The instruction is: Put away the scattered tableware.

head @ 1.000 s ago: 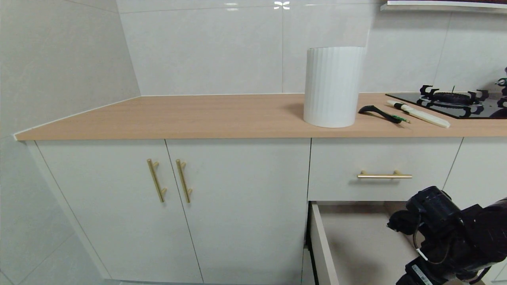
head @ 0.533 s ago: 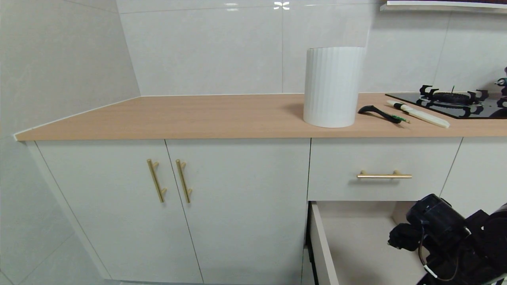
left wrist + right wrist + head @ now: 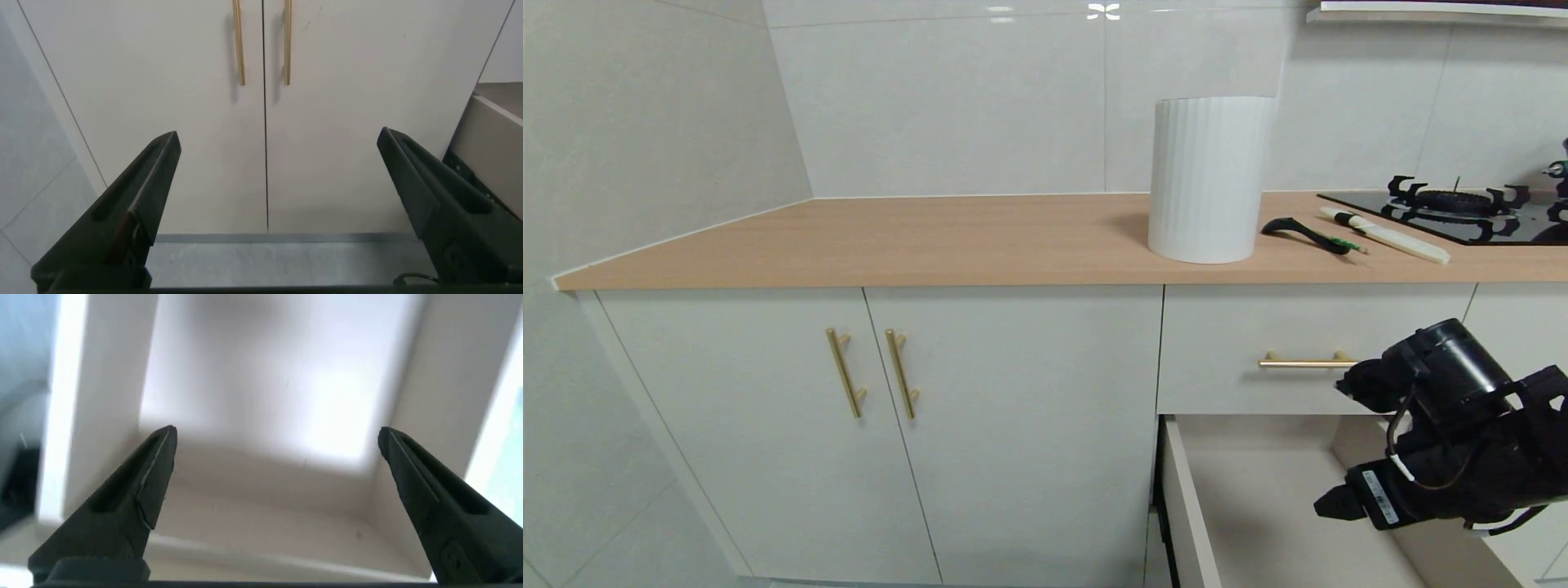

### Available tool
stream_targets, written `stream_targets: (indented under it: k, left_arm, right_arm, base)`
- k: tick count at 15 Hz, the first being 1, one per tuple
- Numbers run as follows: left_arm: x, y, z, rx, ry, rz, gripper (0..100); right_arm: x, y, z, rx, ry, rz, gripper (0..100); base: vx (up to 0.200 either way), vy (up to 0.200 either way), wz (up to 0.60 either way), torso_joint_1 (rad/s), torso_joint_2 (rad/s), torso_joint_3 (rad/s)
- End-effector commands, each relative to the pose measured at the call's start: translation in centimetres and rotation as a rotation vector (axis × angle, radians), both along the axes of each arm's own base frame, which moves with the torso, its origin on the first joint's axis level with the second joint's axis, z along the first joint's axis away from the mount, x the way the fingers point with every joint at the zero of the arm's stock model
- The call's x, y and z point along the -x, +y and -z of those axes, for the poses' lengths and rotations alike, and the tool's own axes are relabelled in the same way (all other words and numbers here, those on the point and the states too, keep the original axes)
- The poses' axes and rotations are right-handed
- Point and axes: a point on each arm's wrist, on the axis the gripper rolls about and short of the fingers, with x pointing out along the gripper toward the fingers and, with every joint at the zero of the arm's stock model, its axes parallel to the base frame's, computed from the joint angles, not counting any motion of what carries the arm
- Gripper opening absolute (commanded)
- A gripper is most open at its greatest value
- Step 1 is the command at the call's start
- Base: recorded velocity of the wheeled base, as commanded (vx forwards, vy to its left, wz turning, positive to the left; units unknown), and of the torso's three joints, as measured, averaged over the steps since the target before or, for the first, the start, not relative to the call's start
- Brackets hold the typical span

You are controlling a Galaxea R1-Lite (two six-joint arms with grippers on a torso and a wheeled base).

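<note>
Head view, ribbed container (image 3: 1210, 180) on counter (image 3: 931, 241), right pincer (image 3: 278, 498) over open drawer (image 3: 1186, 506)

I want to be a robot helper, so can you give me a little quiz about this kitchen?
1. True or false: the bottom drawer is pulled open.
2. What stands beside the black utensil on the counter? A) white ribbed jar B) red pot C) glass bowl
3. Fill in: the right gripper is ___, holding nothing.
Key: 1 true; 2 A; 3 open.
</note>
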Motion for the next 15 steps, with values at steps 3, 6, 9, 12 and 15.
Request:
stream_targets:
  k: [3, 6, 9, 12, 15]
  left_arm:
    - [0.00, 0.00, 0.00, 0.000, 0.000, 0.000, 100]
    - [0.00, 0.00, 0.00, 0.000, 0.000, 0.000, 100]
    - [0.00, 0.00, 0.00, 0.000, 0.000, 0.000, 100]
    - [0.00, 0.00, 0.00, 0.000, 0.000, 0.000, 100]
    - [0.00, 0.00, 0.00, 0.000, 0.000, 0.000, 100]
  right_arm:
    - [-1.01, -0.71, -0.82, -0.039, -0.123, 0.042, 100]
    - [-1.12, -0.77, -0.94, -0.040, -0.139, 0.051, 100]
    - [-1.12, -0.73, -0.95, -0.040, -0.141, 0.050, 100]
    - [-1.10, -0.78, -0.91, -0.039, -0.138, 0.052, 100]
    - [-1.08, -0.74, -0.96, -0.040, -0.141, 0.050, 100]
  base:
    - [0.000, 0.000, 0.00, 0.000, 0.00, 0.000]
    - [0.000, 0.000, 0.00, 0.000, 0.00, 0.000]
    - [0.000, 0.000, 0.00, 0.058, -0.24, -0.209]
    - [0.000, 0.000, 0.00, 0.160, -0.43, -0.289]
    - [0.000, 0.000, 0.00, 0.175, -0.49, -0.289]
